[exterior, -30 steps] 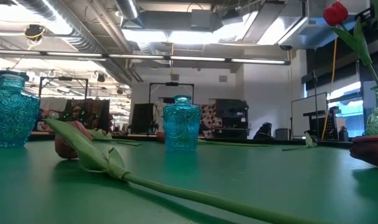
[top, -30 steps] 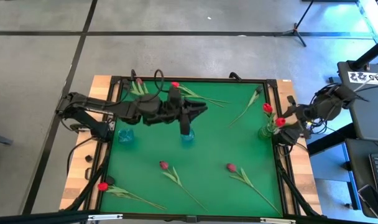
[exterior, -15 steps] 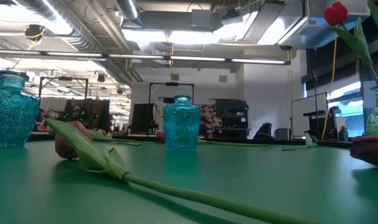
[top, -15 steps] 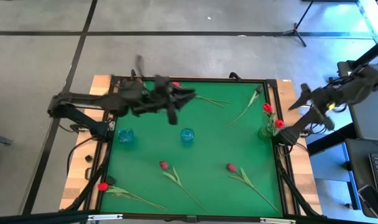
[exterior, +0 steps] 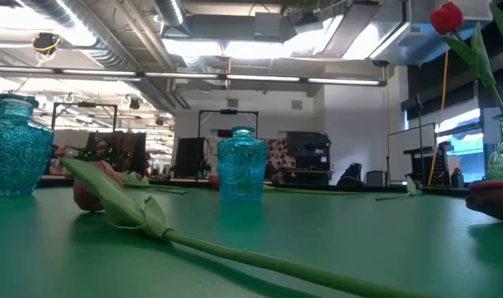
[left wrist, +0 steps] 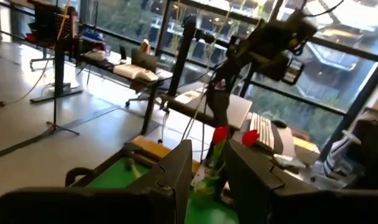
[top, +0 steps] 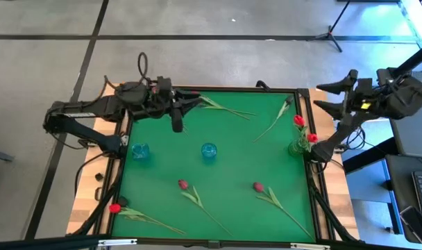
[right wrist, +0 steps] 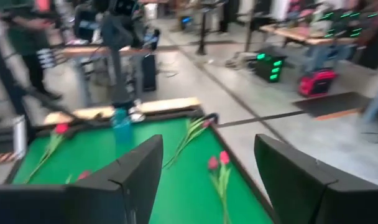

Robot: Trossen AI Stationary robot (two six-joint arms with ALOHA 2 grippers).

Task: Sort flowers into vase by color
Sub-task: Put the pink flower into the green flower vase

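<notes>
Two red flowers (top: 305,129) stand in the clear green vase (top: 297,146) at the table's right edge; their heads also show in the left wrist view (left wrist: 234,136). Two blue vases (top: 139,151) (top: 208,151) stand empty on the green mat. Red flowers (top: 182,184) (top: 257,187) (top: 114,207) lie flat toward the near side, and four more flowers (top: 221,107) (top: 279,119) lie by the far edge. My left gripper (top: 196,103) hangs nearly closed over the far left part of the mat. My right gripper (top: 316,96) is open, high, beyond the table's right edge. Neither holds anything.
A raised black frame (top: 305,104) borders the green mat, with wooden board (top: 86,201) outside it. In the low view one flower's stem and leaf (exterior: 136,211) lie across the foreground, in front of the middle blue vase (exterior: 241,164). Desks and equipment stand to the right of the table.
My left gripper has drawn back from above the middle blue vase toward the table's far left, rising. My right gripper has risen away from the green vase and moved out past the right edge, turning from pointing down to nearly level. The flowers and vases have stayed put.
</notes>
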